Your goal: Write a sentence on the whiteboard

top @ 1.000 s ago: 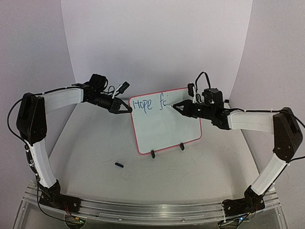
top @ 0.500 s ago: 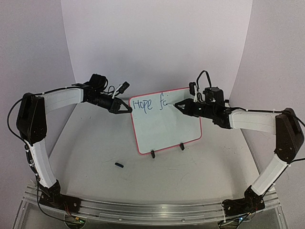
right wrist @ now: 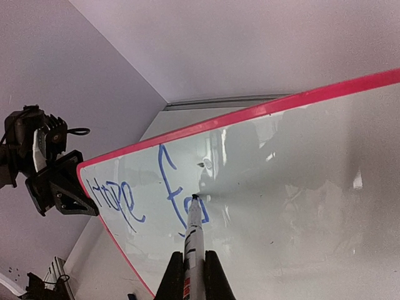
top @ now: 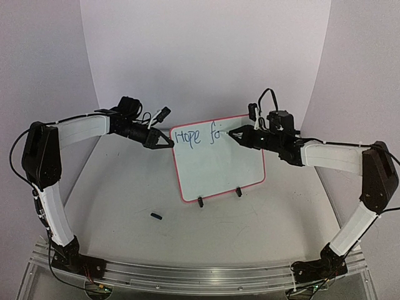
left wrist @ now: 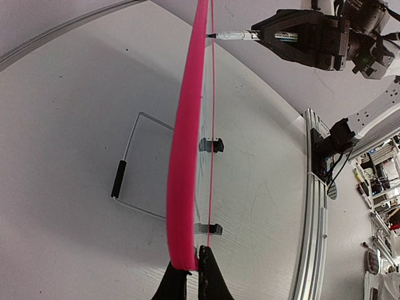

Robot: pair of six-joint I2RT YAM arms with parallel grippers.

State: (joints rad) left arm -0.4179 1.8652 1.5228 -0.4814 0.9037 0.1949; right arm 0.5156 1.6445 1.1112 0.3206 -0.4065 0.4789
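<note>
The whiteboard (top: 219, 165), white with a red-pink frame, stands tilted at the table's middle on two black clip feet (top: 200, 201). Blue writing (top: 197, 136) along its top reads "Hope fo". My left gripper (top: 167, 143) is shut on the board's upper left corner; the left wrist view shows its fingertips (left wrist: 189, 270) pinching the pink edge (left wrist: 186, 156). My right gripper (right wrist: 194, 262) is shut on a white marker (right wrist: 195, 234). The marker's tip touches the board at the "o" of the sentence (right wrist: 187, 200). In the top view the right gripper (top: 236, 135) sits at the board's upper middle.
A small black marker cap (top: 156, 216) lies on the table left of the board. A wire stand leg with a black tip (left wrist: 119, 179) sits behind the board. An aluminium rail (top: 200, 275) runs along the near edge. White backdrop walls enclose the table.
The right gripper with the marker has shifted slightly up and right, closing the open curve after "f" into an "o". The left arm and the board have stayed still.
</note>
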